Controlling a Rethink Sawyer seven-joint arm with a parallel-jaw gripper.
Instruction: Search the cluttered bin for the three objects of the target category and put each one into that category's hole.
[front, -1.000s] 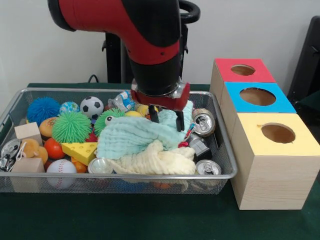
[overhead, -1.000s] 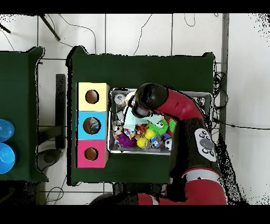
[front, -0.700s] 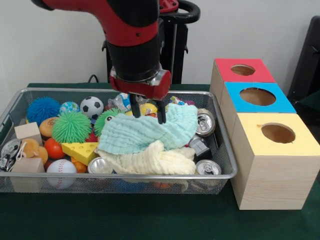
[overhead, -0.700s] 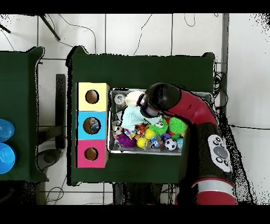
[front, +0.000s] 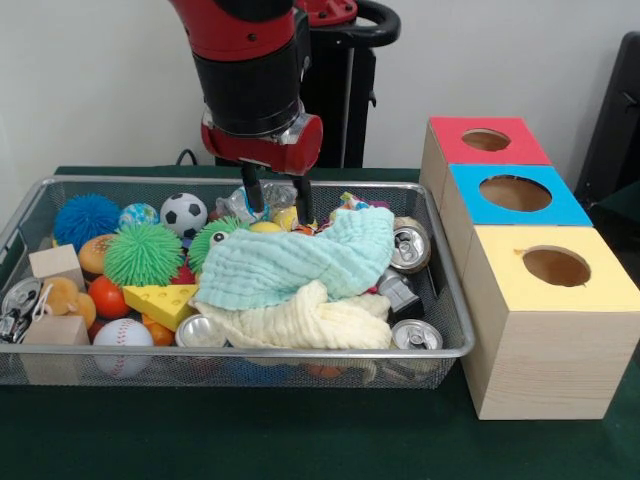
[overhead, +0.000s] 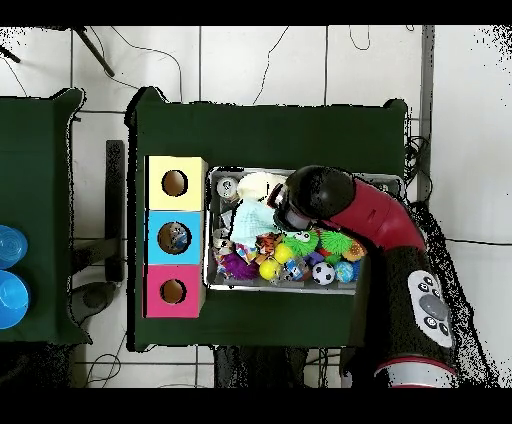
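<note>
My gripper (front: 278, 203) hangs open over the back middle of the wire bin (front: 445, 352), with nothing between its fingers. Its tips hover just above a yellow ball (front: 285, 217) and a crinkled wrapper (front: 240, 203). Just in front of it a mint cloth (front: 290, 262) lies spread over a cream cloth (front: 300, 322). Cans lie at the bin's right side (front: 408, 247) and front (front: 415, 335), (front: 200, 332). In the overhead view the arm (overhead: 320, 195) covers the gripper above the bin (overhead: 380, 182).
A soccer ball (front: 183, 212), blue spiky ball (front: 85, 218), green spiky ball (front: 143, 254), cheese wedge (front: 160, 302), baseball (front: 122, 335) and wood blocks (front: 55, 264) fill the bin's left. Red (front: 487, 140), blue (front: 515, 193) and yellow (front: 555, 267) holed boxes stand right of it.
The gripper has moved left in the front view and risen off the mint cloth, which now lies spread further right. The fingers stay apart.
</note>
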